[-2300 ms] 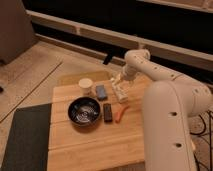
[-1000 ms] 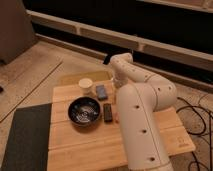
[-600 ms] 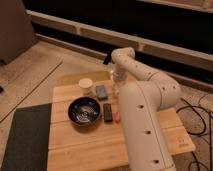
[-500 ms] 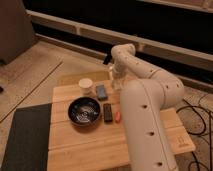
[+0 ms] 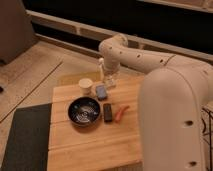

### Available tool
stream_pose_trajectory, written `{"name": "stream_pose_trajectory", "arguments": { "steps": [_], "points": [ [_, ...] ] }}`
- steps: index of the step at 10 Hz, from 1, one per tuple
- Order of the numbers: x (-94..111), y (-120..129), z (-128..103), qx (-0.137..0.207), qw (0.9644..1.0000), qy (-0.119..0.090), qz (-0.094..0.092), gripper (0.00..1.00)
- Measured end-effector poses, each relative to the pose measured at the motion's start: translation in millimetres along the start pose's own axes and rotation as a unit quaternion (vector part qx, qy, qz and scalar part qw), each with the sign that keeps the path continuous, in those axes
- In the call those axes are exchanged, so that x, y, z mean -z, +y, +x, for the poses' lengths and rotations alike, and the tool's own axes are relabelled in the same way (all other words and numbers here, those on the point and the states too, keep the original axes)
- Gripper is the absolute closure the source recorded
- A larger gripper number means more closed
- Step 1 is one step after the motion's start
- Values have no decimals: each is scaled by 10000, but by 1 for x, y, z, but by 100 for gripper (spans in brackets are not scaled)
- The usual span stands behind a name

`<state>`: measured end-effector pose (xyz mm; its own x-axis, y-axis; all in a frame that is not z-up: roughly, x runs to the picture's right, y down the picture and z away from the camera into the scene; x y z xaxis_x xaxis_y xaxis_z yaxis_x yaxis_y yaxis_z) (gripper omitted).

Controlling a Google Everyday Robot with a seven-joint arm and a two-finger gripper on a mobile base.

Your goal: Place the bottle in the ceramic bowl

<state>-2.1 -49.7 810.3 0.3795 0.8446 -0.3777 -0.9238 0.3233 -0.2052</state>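
Note:
The slim whitish bottle (image 5: 101, 67) stands upright in my gripper (image 5: 106, 78), held above the back edge of the wooden table (image 5: 90, 145), behind the blue block. The gripper is shut on the bottle's lower part. The round black ceramic bowl (image 5: 84, 110) sits on the table to the front left of the gripper, apart from it and with nothing inside. My white arm (image 5: 150, 60) reaches in from the right.
A cream cylindrical cup (image 5: 86, 86) stands behind the bowl, left of the gripper. A small blue block (image 5: 101, 91) lies just below the gripper. A black bar (image 5: 107, 112) and an orange-red object (image 5: 121, 113) lie right of the bowl.
The gripper came down on the bottle near the blue block, closed on it, and has lifted it up and back to the left.

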Motion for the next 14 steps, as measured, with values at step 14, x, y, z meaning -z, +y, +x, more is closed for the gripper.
{"name": "stream_pose_trajectory", "arguments": {
  "steps": [14],
  "points": [
    [-56,172,58,1306,9868,939,-164,100]
  ]
}}
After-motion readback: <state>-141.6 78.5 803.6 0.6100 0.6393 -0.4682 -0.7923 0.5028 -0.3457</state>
